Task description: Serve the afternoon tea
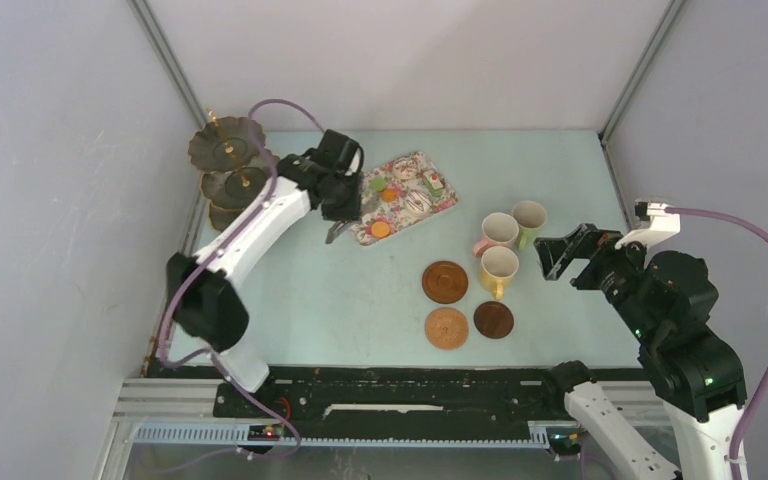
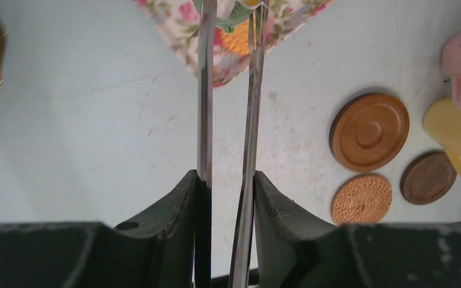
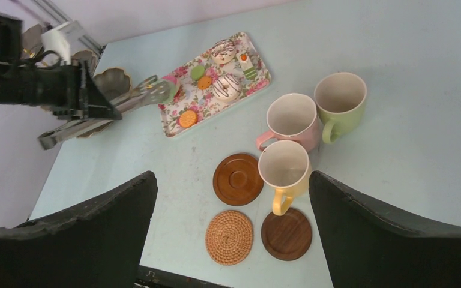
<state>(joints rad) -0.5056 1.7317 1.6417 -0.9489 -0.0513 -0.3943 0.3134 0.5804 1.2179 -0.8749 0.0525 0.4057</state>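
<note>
Pink (image 3: 291, 117), green (image 3: 340, 96) and yellow (image 3: 283, 167): three mugs stand bunched on the table (image 3: 408, 150), right of centre. Three round coasters (image 3: 238, 179) lie bare just nearer the arms. At least six toy cakes (image 3: 224, 87) rest on one flowered tray (image 3: 183, 102). One three-tier stand (image 1: 228, 150) stands at the far left. The left gripper (image 2: 227, 186) pinches one pair of tongs (image 2: 204, 90), whose tips are over the tray. The right gripper (image 3: 231, 177) hangs spread wide beside the mugs.
</note>
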